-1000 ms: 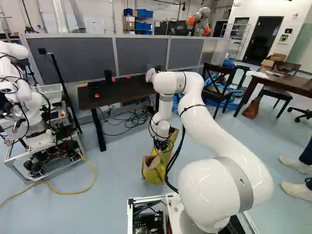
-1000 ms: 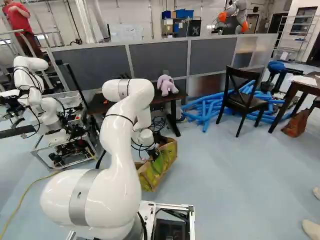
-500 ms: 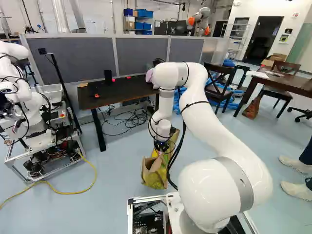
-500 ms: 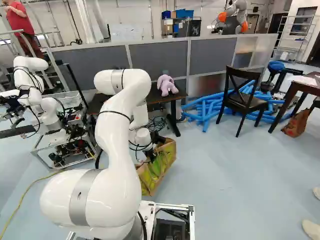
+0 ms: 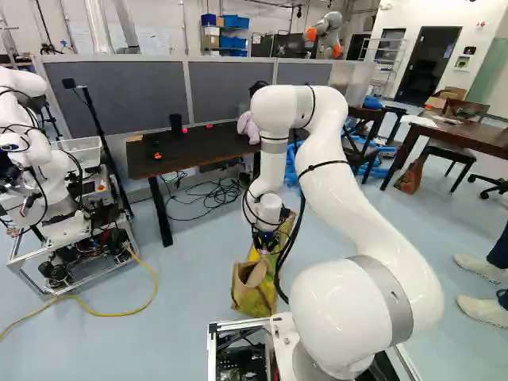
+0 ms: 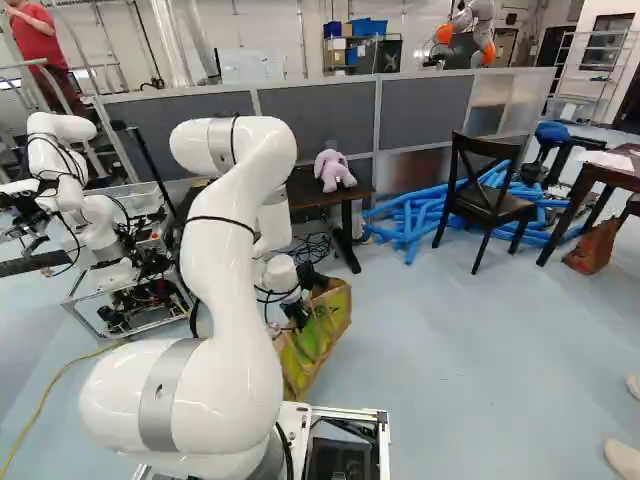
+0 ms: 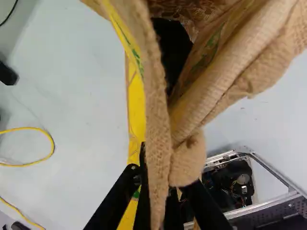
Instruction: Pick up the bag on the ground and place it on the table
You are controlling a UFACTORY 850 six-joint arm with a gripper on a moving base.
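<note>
Two fingers of my black gripper [image 7: 158, 194] pinch one rim of the tan woven bag with yellow-and-green sides [image 6: 326, 335], low by the pale blue floor [image 6: 450, 350], presumably so its open mouth faces upward for lifting to the dark, flat-topped table [image 5: 194, 151].

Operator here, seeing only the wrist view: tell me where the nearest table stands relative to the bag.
Observer: From the base, the black table stands beyond the bag, a little to its left in the left base view.
Operator: Now name anything on that table I should steer around when I bring the bag over.
Observer: A purple plush toy sits on it, at the end nearer the bag.
</note>
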